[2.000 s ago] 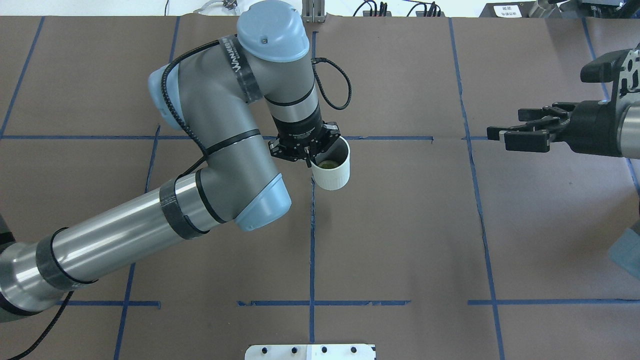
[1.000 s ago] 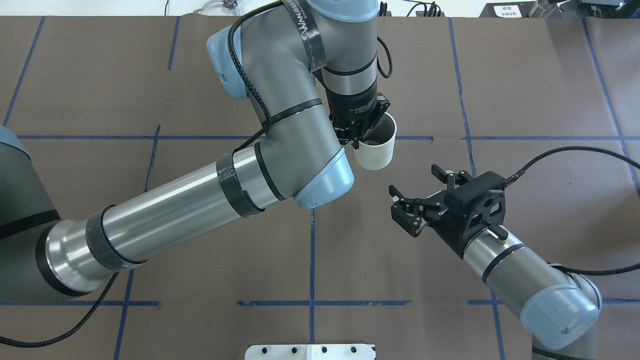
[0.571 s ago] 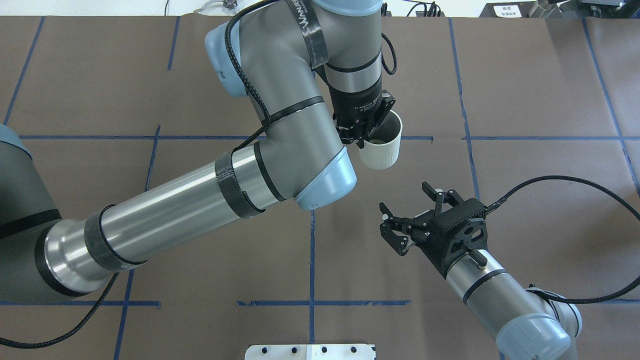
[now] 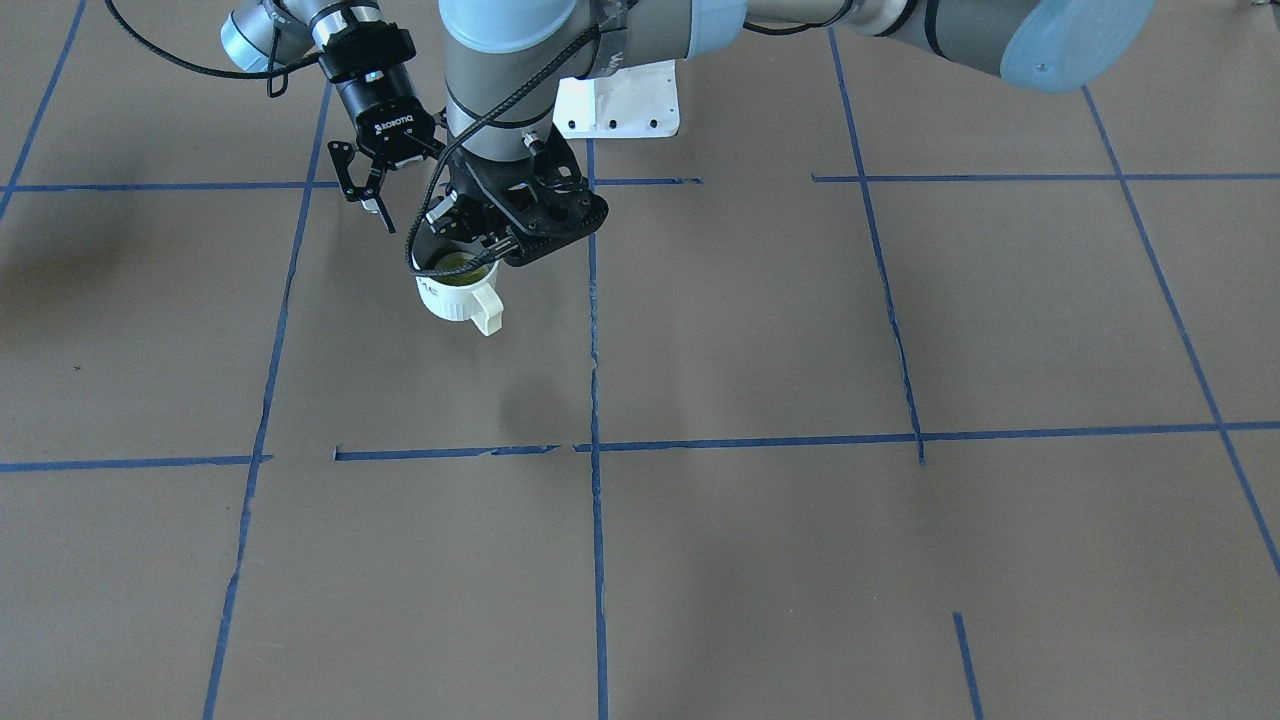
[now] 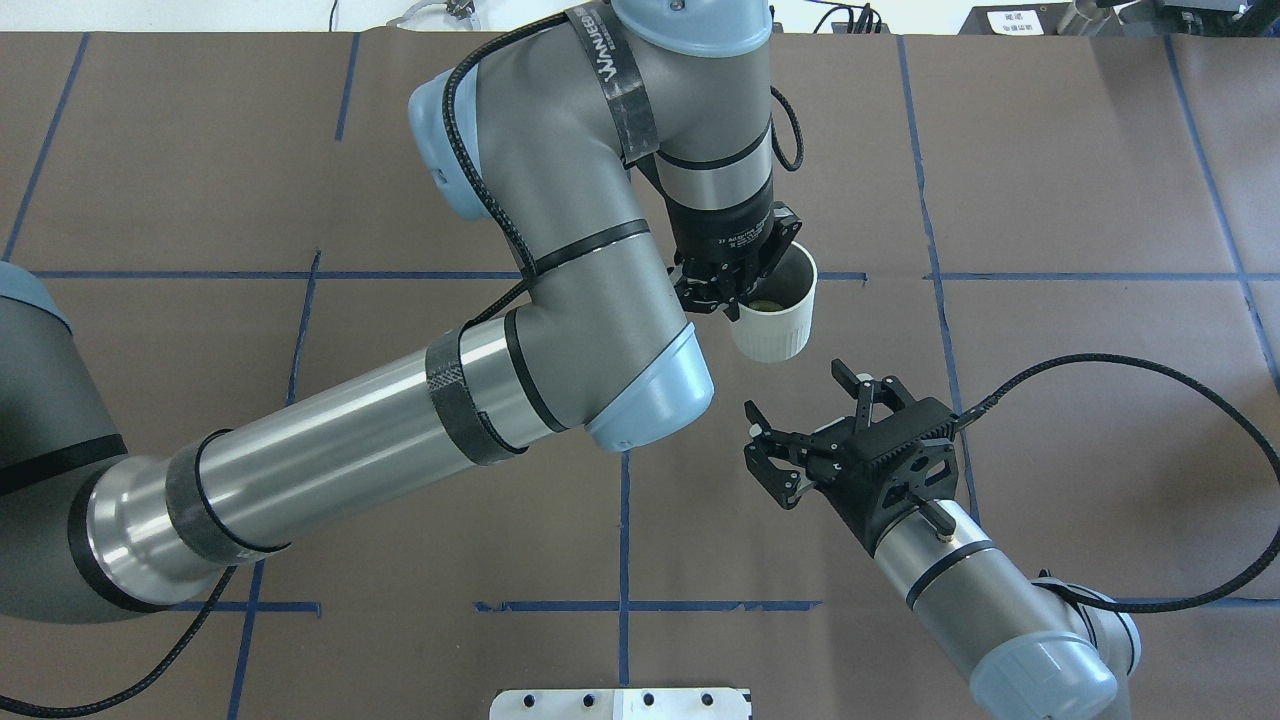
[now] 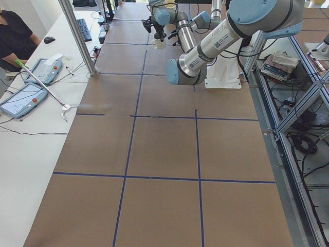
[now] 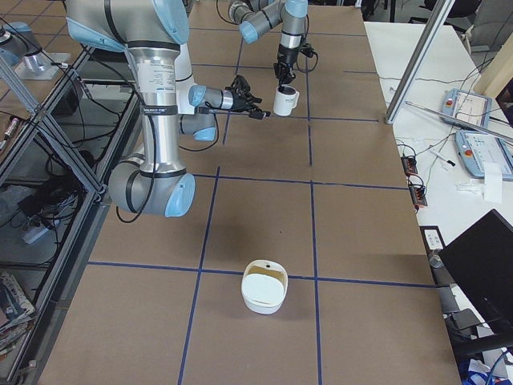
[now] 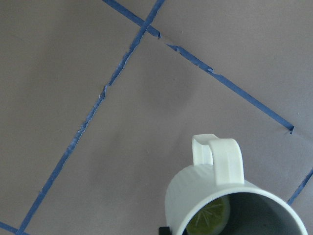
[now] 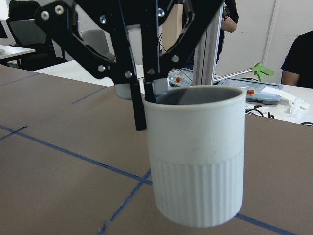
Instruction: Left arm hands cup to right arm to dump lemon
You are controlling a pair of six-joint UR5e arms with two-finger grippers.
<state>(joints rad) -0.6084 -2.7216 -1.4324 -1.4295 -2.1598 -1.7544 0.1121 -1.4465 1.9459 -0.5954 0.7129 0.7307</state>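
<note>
My left gripper (image 5: pixel 735 290) is shut on the rim of the white ribbed cup (image 5: pixel 775 318) and holds it upright above the table. The yellow-green lemon (image 5: pixel 766 300) lies inside the cup and also shows in the left wrist view (image 8: pixel 208 218). The cup's handle (image 4: pixel 488 312) points away from the robot. My right gripper (image 5: pixel 800 425) is open and empty, a short gap from the cup on the robot's side, its fingers pointing at it. In the right wrist view the cup (image 9: pixel 195 156) fills the middle, with the left gripper's fingers (image 9: pixel 140 98) clamped on its rim.
A white bowl (image 7: pixel 264 295) sits on the table far toward the right end. A white mount plate (image 5: pixel 620 703) lies at the robot's edge. A metal post (image 6: pixel 77 36) and a side table with tablets (image 6: pixel 23 98) stand beyond the far edge.
My left arm has carried the cup to the right. My right arm has swung in from the right edge to just short of the cup, still open.
</note>
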